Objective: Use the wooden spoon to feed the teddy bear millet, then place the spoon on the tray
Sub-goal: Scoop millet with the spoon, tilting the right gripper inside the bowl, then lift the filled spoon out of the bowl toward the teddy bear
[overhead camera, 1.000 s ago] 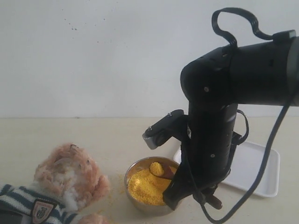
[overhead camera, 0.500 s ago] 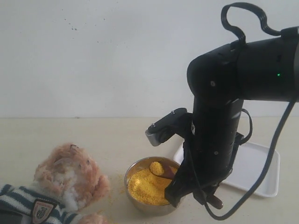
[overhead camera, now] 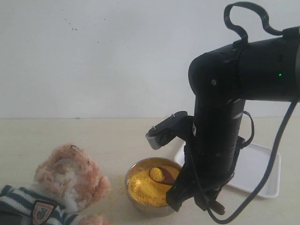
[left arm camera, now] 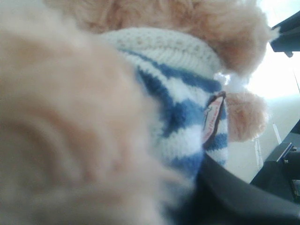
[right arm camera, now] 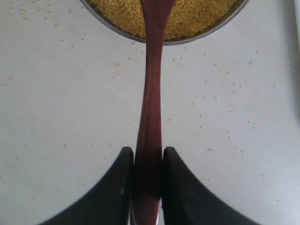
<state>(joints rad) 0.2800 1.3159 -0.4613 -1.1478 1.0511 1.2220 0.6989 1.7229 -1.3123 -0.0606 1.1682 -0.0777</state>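
Note:
The teddy bear (overhead camera: 70, 180) lies at the lower left in its striped shirt (left arm camera: 187, 112). It fills the left wrist view, where its fur and shirt press against one dark finger (left arm camera: 234, 194) of my left gripper, which is closed on it. The metal bowl (overhead camera: 132, 171) of millet (overhead camera: 140, 190) stands in the middle. My right gripper (right arm camera: 147, 152) is shut on the handle of the wooden spoon (right arm camera: 150, 93). The spoon's bowl (overhead camera: 161, 174) carries millet just above the heap. The white tray (overhead camera: 258, 168) lies behind the right arm.
Loose yellow grains (right arm camera: 211, 103) are scattered on the pale tabletop around the bowl. The big black right arm (overhead camera: 220, 117) hides part of the tray and the bowl's right side. A plain white wall stands behind the table.
The right arm has shifted slightly right. The spoon's bowl has sunk a little closer to the millet heap. The bear has not moved.

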